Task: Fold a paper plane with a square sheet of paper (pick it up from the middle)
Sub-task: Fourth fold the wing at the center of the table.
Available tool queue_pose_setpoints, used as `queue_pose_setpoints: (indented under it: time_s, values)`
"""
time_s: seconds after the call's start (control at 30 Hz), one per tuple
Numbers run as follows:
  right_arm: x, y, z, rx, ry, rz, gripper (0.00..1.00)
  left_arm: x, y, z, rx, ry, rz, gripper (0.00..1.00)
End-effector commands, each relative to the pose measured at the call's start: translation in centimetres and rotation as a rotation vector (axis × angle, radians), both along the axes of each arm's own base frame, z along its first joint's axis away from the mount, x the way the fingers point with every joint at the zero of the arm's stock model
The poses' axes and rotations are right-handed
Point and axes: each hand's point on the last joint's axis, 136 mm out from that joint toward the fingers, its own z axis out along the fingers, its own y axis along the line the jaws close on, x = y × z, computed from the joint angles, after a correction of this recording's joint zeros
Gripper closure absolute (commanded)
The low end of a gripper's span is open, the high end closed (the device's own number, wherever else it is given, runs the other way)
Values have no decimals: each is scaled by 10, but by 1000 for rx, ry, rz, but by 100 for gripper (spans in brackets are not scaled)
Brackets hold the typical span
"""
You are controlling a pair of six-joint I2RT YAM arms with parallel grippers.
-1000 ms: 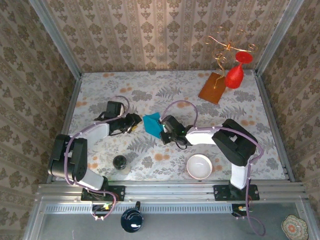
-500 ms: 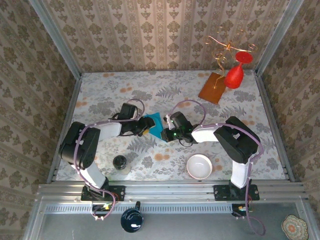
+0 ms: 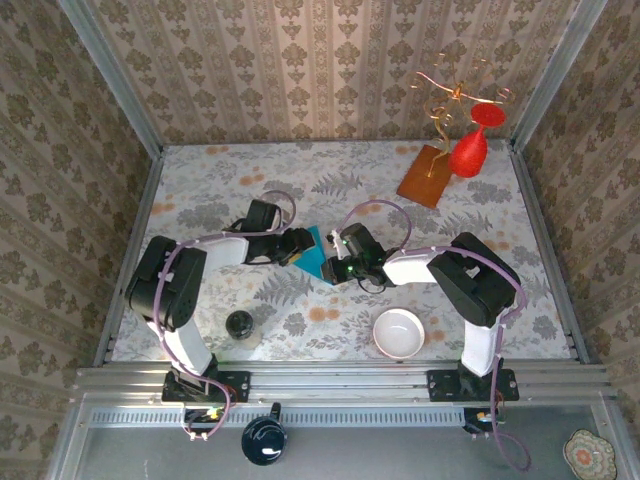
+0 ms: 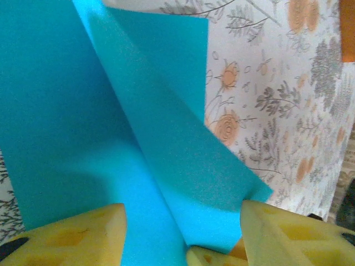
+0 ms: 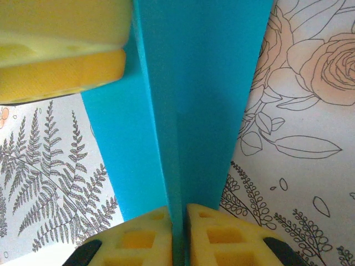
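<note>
1. The right tool (image 5: 178, 213) is clenched on the folded crease of the square sheet of paper (image 5: 194, 94), at the bottom of the right wrist view.
2. The left tool (image 4: 183, 224) is released, its fingers apart either side of a raised fold.
3. The sheet sits at the centre of the top view, above the desk (image 3: 300, 180).

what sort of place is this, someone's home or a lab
Probably a staged robot test cell, not a home: wallpapered panels box in a floral tabletop, an aluminium frame rail runs along the near edge, with the left arm and right arm bolted to it.
</note>
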Motion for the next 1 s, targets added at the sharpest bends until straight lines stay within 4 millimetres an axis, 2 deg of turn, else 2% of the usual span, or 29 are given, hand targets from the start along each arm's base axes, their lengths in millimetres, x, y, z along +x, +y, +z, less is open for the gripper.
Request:
queue_pose_setpoints:
  time_s: [0.0, 0.13, 0.33, 0.47, 0.63, 0.97]
  values:
    - [-20, -13, -30, -60, 120, -2, 83, -7, -4, -11, 48, 18, -38, 42]
    - [-19, -11, -24, -43, 121, 1, 79, -7, -1, -17, 79, 41, -29, 42]
    - [-15, -10, 10, 28, 113, -20, 65, -13, 8, -32, 138, 91, -9, 45]
    - [-13, -13, 25, 62, 112, -41, 63, -16, 10, -37, 149, 113, -7, 45]
    - [-9, -14, 24, 82, 135, -66, 63, -18, 12, -41, 159, 127, -6, 45]
    - [-8, -3, 18, 102, 172, -27, 71, -20, 13, -42, 161, 132, -5, 46]
